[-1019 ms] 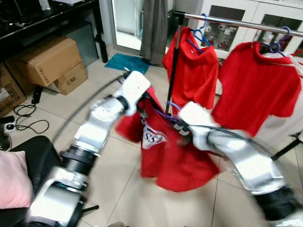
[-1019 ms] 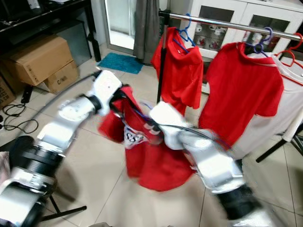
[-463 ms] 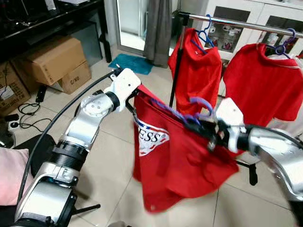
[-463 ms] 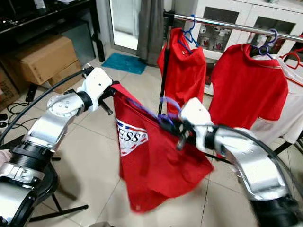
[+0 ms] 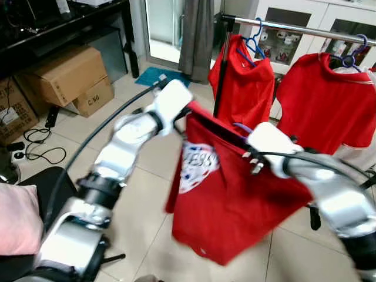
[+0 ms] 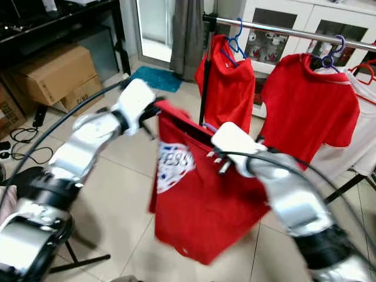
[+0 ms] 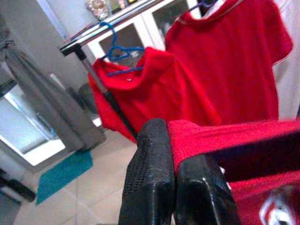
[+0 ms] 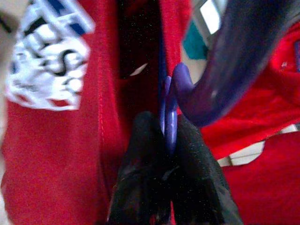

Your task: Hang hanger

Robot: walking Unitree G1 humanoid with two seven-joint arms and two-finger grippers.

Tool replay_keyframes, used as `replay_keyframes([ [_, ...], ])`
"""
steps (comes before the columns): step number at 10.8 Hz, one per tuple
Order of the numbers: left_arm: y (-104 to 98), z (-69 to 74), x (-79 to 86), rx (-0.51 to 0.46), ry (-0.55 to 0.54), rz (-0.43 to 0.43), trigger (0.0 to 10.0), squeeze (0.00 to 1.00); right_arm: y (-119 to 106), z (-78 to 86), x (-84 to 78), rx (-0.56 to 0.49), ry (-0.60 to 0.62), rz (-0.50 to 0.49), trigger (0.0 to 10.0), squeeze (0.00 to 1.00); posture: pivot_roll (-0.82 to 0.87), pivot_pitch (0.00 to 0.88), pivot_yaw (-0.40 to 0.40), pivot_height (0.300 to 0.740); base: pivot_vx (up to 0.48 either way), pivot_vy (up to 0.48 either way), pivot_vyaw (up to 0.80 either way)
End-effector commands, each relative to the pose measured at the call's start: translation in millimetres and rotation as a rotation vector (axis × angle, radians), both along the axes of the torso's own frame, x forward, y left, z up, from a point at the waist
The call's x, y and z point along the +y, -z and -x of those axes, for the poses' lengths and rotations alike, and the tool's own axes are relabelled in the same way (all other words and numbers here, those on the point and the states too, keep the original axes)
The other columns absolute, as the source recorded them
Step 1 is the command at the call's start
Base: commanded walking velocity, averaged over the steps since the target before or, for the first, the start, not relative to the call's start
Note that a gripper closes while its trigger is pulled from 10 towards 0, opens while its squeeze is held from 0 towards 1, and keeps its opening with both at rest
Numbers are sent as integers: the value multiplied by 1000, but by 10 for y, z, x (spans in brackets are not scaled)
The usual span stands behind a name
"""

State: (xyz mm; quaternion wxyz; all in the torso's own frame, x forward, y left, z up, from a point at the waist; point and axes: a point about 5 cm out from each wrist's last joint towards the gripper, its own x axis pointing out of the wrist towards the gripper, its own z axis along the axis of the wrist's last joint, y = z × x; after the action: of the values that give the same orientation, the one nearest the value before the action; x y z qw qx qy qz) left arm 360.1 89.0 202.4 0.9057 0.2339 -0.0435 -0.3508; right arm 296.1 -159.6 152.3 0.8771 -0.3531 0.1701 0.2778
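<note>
Right end effector (image 8: 166,140) pinched tight on purple hanger (image 8: 225,61), left end effector (image 7: 174,159) clamped on red shirt (image 5: 229,205), both near the clothes rail (image 5: 294,27)

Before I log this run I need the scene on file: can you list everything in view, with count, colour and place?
held shirt: one, red with a white logo, stretched between both grippers
purple hanger: one, inside the held shirt
clothes rail: one, metal, behind the held shirt
hung shirts: three, two red and one white, on hangers on the rail
cardboard boxes: several, brown, floor at left
mat: one, teal, by the doorway
curtain: one, grey, behind the rail
cabinet: one, white, behind the rail
cushion: one, pink, lower left
left gripper: pinching the shirt's edge
right gripper: clamped on the hanger
</note>
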Motion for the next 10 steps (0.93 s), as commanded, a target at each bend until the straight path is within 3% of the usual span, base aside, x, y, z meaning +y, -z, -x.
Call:
replay_keyframes([
  [1, -175, -37, -27, -60, -6, 13, 0, 0, 199, 25, -30, 104, 5, 97, 0, 0, -49, 0, 22, 740, 0, 0, 0],
  [2, -168, -59, -58, -74, -12, -19, 0, 0, 254, 44, 44, 163, -42, 121, 0, 0, -44, 0, 17, 740, 0, 0, 0],
  [3, -154, -79, -11, -85, -31, -61, 0, 0, 211, 82, 9, 208, -75, 111, 0, 0, -46, 0, 14, 740, 0, 0, 0],
  [4, -110, -87, 63, -90, -47, -118, 0, 0, 76, 100, -26, 230, -87, 8, 0, 0, -45, 0, 12, 740, 0, 0, 0],
  [6, 41, -103, 235, -65, -88, -220, 0, 0, -169, 120, -239, 209, -93, -5, 0, 0, -48, 0, 12, 740, 0, 0, 0],
  [7, 115, -129, 445, -48, -149, -275, 0, 0, -363, 213, -430, 214, -124, -26, 0, 0, -49, 0, 13, 740, 0, 0, 0],
  [8, 116, -145, 528, -47, -178, -279, 0, 0, -447, 270, -445, 227, -173, -100, 0, 0, -50, 0, 13, 740, 0, 0, 0],
  [9, 46, -201, 705, -59, -260, -259, 0, 0, -563, 419, -471, 254, -315, -192, 0, 0, -51, 0, 15, 740, 0, 0, 0],
  [10, -77, -248, 836, -67, -323, -175, 0, 0, -587, 455, -534, 255, -321, -245, 0, 0, -48, 0, 15, 740, 0, 0, 0],
])
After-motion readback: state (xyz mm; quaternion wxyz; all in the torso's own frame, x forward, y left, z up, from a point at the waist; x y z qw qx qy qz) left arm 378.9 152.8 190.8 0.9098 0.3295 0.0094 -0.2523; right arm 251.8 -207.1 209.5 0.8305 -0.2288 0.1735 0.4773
